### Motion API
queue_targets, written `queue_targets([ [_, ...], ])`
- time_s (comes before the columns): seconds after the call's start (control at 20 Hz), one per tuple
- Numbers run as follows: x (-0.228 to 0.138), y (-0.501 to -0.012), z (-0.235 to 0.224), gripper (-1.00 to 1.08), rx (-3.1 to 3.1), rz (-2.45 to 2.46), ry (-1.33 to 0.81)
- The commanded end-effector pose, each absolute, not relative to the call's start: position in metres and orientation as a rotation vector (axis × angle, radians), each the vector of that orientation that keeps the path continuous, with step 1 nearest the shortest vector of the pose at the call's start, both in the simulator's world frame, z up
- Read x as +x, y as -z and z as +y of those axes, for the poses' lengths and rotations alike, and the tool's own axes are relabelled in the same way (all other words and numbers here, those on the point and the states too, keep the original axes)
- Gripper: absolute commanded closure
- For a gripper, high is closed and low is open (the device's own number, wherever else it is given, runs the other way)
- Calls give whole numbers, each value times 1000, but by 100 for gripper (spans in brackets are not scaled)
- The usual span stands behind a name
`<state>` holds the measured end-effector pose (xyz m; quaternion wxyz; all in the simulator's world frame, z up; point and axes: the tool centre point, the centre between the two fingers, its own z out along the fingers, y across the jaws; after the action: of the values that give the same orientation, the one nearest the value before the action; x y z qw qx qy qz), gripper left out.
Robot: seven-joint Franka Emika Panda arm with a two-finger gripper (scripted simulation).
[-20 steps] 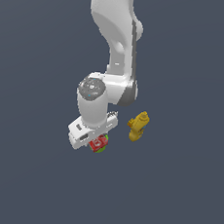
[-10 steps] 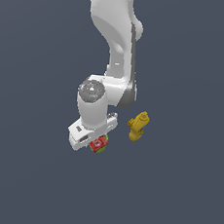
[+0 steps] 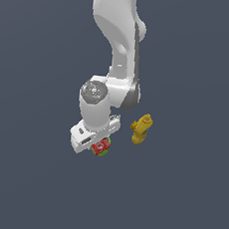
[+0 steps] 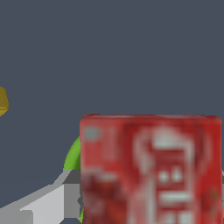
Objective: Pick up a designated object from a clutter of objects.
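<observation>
Near the middle of the dark grey desk, in the exterior view, the white robot arm reaches down with its hand lowered onto the clutter. Just under the white hand body sits the small red rectangular box with a white label mark, and a sliver of the round green cup peeks out touching it from beneath. Whether the hand is clenched on the box or released cannot be told from this view, since the fingers are hidden. Off toward the exterior view's right, apart from the other two, lies the yellow bottle-shaped object, tilted. Compared with the pictures from a second and half a second ago, nothing has visibly shifted: arm, box, cup and bottle keep the same places.

Close up in the wrist view, the red box fills much of the picture, its white print blurred. One grey finger lies just beside the box's edge; contact cannot be judged. A curved green edge of the cup shows behind the box, and a bit of the yellow bottle sits at the frame's edge.
</observation>
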<state>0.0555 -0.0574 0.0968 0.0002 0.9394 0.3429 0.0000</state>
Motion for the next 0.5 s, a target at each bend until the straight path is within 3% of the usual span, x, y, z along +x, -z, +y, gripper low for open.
queue_targets([
  [0.0, 53, -101, -56, 108, 2951, 1077, -1],
  [0.45, 31, -137, -44, 108, 2951, 1077, -1],
])
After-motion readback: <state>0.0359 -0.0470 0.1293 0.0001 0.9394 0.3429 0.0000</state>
